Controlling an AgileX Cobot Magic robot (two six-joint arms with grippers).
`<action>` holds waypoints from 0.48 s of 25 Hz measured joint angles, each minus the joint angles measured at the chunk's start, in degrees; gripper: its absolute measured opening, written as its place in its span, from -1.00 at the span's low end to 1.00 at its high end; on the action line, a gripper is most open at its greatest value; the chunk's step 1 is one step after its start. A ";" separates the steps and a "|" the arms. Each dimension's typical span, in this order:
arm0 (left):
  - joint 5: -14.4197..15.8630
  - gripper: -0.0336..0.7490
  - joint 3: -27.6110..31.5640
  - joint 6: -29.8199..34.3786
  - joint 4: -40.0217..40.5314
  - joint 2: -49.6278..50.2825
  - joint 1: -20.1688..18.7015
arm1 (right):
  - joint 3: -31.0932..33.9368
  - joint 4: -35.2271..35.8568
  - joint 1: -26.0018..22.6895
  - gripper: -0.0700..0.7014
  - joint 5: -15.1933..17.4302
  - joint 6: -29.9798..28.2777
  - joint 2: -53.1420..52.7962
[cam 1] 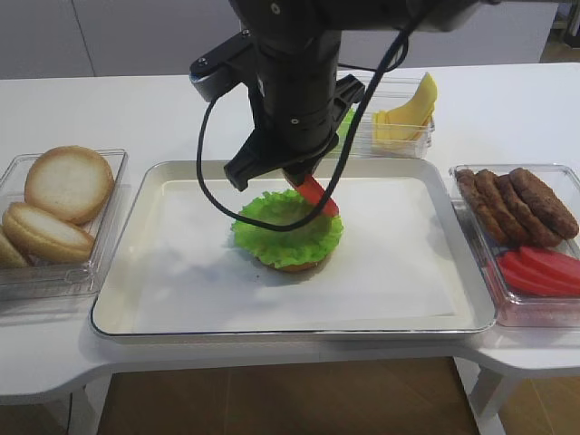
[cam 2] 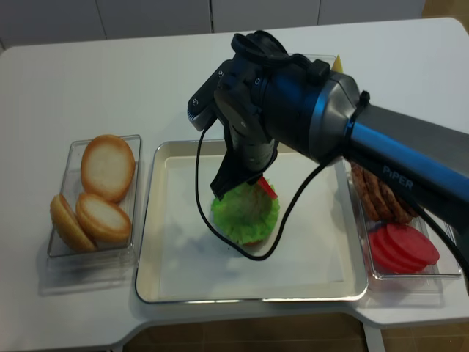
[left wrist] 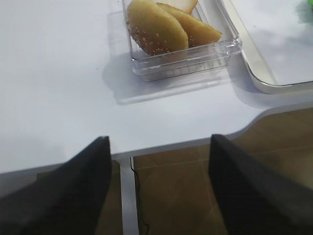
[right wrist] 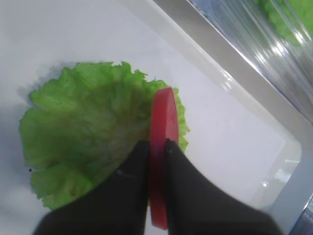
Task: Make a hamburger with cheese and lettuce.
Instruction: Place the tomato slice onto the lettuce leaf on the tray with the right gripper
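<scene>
I have the right gripper [right wrist: 157, 147] over the middle of the tray [cam 1: 272, 326], jaws closed tight on a red tomato slice [right wrist: 163, 147], pinched on edge so it stands upright between them. It hangs just above the far right side of the lettuce [cam 1: 285, 222], which lies spread over a bun base; that low stack is the hamburger [cam 2: 245, 214] so far, sitting on the white liner near the tray's centre. Held edgewise like this, the slice will have to tip flat as I let go, so I judge a low release is wise.

The cheese [cam 1: 403, 118] waits in its clear box behind the tray, one slice leaning up. My left gripper [left wrist: 159, 186] is parked off the bench [left wrist: 58, 73] edge, jaws wide apart and empty, near the box of bun halves [left wrist: 161, 24].
</scene>
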 joint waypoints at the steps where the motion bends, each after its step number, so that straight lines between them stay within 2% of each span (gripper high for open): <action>1: 0.00 0.28 0.00 0.00 0.00 0.00 0.00 | 0.00 0.26 0.00 -0.63 0.00 -0.05 0.00; 12: 0.00 0.28 0.00 0.00 0.00 0.00 0.00 | 0.00 2.86 0.00 -0.63 -0.14 -0.05 0.00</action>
